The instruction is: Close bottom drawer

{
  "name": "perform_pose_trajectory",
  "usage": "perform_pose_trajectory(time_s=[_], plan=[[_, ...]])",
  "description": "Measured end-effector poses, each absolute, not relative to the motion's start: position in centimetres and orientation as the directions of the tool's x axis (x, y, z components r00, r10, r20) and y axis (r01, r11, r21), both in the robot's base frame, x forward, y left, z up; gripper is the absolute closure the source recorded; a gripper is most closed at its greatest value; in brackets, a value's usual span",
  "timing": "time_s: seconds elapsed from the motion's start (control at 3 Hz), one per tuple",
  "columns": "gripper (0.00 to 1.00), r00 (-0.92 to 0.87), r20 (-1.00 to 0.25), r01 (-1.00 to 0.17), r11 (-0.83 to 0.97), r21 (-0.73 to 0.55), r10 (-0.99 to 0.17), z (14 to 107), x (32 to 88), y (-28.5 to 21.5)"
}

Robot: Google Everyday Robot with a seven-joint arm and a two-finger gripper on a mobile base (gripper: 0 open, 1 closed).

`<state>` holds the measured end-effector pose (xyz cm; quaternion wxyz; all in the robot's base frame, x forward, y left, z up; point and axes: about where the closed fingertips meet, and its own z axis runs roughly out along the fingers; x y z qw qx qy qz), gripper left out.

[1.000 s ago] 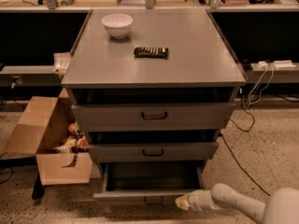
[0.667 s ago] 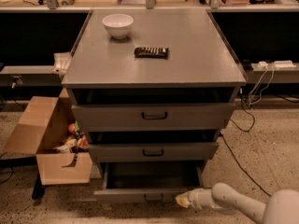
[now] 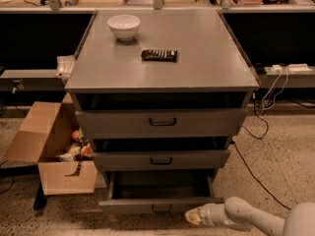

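The bottom drawer (image 3: 160,204) of the grey cabinet (image 3: 162,73) stands pulled out, its shallow tray empty and its small dark handle at the front middle. My gripper (image 3: 193,216) is low at the right, its pale tip at the right part of the drawer's front edge, just right of the handle. The white arm runs off to the bottom right corner. The two drawers above, the middle drawer (image 3: 161,160) and the top drawer (image 3: 162,122), are partly open.
A white bowl (image 3: 123,26) and a dark snack bar (image 3: 159,55) lie on the cabinet top. An open cardboard box (image 3: 54,149) with items stands on the floor at the left. Cables (image 3: 256,132) trail on the floor at the right.
The gripper has stayed at the drawer's front right. The drawer's position looks about the same.
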<state>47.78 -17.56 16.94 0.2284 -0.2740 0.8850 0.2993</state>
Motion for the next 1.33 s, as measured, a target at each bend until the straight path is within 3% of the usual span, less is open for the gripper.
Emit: perform_pose_trajectory(time_s=[0.67,1.33], plan=[[1.00,-0.757,-0.544,-0.622,0.656,0.428,-0.363,16.9,44.3,-17.2],[1.00,-0.755,-0.562,-0.614,0.666,0.424,-0.338,15.2,46.2,-16.8]])
